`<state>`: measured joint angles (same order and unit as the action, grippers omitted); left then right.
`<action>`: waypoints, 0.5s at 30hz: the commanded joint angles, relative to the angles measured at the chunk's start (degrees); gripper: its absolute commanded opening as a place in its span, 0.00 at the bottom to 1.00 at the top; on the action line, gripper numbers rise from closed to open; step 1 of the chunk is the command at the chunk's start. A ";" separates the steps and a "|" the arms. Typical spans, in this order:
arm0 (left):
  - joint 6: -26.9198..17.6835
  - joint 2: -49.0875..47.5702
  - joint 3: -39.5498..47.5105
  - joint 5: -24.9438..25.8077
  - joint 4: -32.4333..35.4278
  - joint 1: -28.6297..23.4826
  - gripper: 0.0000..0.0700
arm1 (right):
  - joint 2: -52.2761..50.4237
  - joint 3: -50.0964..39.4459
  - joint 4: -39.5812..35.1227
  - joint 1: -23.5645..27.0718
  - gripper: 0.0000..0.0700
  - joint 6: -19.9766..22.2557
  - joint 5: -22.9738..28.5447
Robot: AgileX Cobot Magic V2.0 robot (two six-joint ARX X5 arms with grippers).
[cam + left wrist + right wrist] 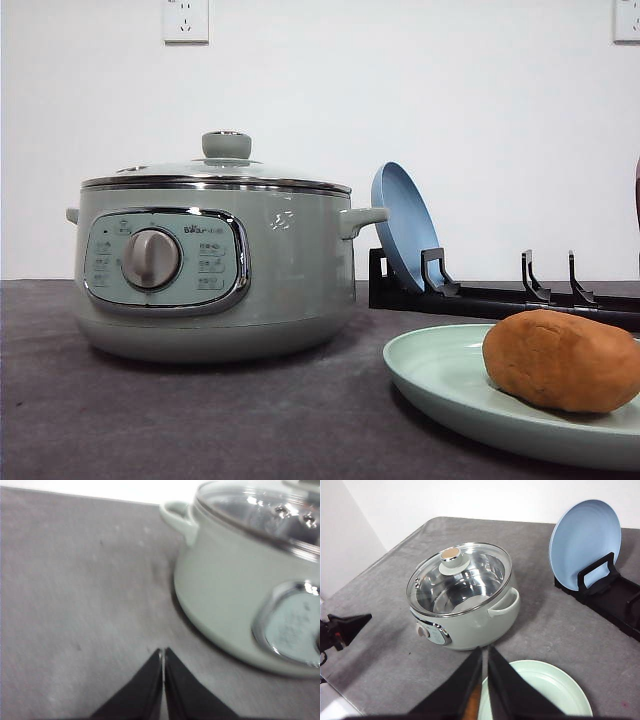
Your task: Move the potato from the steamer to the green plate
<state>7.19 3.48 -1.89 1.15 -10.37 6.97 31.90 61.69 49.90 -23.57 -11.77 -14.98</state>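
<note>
The potato lies on the green plate at the front right of the grey tabletop, well apart from the steamer, which stands to the left with its glass lid on. In the right wrist view the right gripper hangs above the near rim of the plate, its fingers pressed almost together and grasping nothing; a sliver of orange-brown peeks out beneath them. The left gripper hovers over bare tabletop beside the steamer, fingers clenched and empty. A blue plate leans in a black rack behind.
</note>
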 commanded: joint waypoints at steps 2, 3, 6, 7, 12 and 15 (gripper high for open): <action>-1.57 -1.11 1.20 -0.31 -0.42 -0.82 0.00 | 0.15 0.67 -0.71 -0.28 0.01 0.63 0.03; -2.44 -1.50 1.20 -0.33 -0.40 -1.13 0.00 | 0.15 0.66 -0.73 -0.28 0.01 0.63 0.02; -5.07 -3.31 1.20 -0.32 -0.22 -2.06 0.00 | 0.15 0.66 -0.74 -0.28 0.01 0.63 0.02; -5.41 -3.36 1.20 -0.31 0.12 -2.31 0.00 | 0.15 0.66 -0.75 -0.28 0.01 0.63 0.02; -5.43 -3.32 1.20 -0.31 0.36 -2.89 0.00 | 0.15 0.66 -0.79 -0.28 0.01 0.63 0.02; -5.43 -3.32 1.20 -0.31 0.35 -2.90 0.00 | 0.15 0.66 -0.80 -0.28 0.01 0.63 0.02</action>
<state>2.42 0.21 -1.85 0.97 -10.31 4.14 31.90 61.69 49.87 -23.57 -11.77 -14.98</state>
